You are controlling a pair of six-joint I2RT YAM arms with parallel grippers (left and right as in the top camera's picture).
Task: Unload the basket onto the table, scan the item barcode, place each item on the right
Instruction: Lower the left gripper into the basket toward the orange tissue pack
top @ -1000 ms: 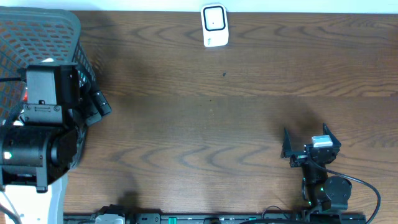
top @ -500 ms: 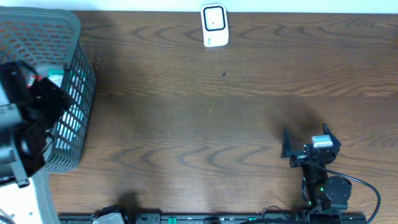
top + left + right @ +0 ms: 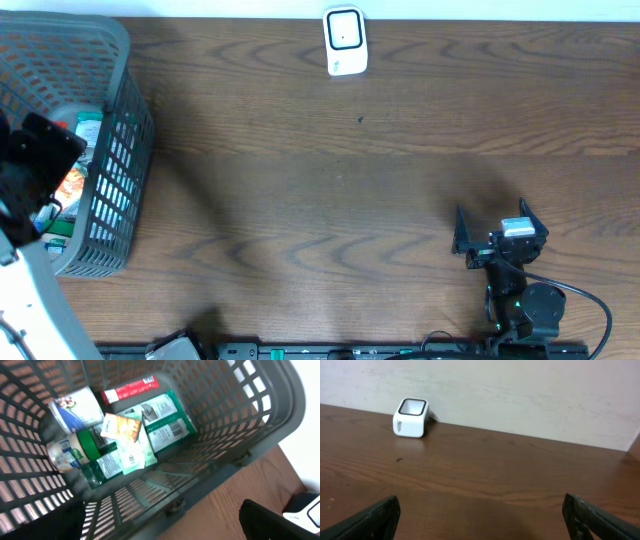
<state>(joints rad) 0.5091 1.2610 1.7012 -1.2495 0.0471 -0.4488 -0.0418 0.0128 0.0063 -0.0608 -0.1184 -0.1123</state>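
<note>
The items lie in a grey mesh basket (image 3: 110,150) at the table's left end. In the left wrist view I see a green packet with a barcode (image 3: 162,420), an orange packet (image 3: 121,427), a red box (image 3: 130,389), a can (image 3: 75,407) and a green-lidded jar (image 3: 75,450). My left gripper (image 3: 160,527) hangs open above the basket's near wall, holding nothing. The white scanner (image 3: 345,40) stands at the table's far edge, also seen as the scanner (image 3: 410,417). My right gripper (image 3: 490,212) rests open and empty at the front right.
My left arm (image 3: 30,165) covers the basket's left part in the overhead view. The brown wooden table (image 3: 320,170) spreads between basket and right arm. A pale wall (image 3: 520,390) rises behind the scanner.
My left arm has swung toward the left edge of the overhead view, uncovering most of the basket and the items in it. The right arm has not moved.
</note>
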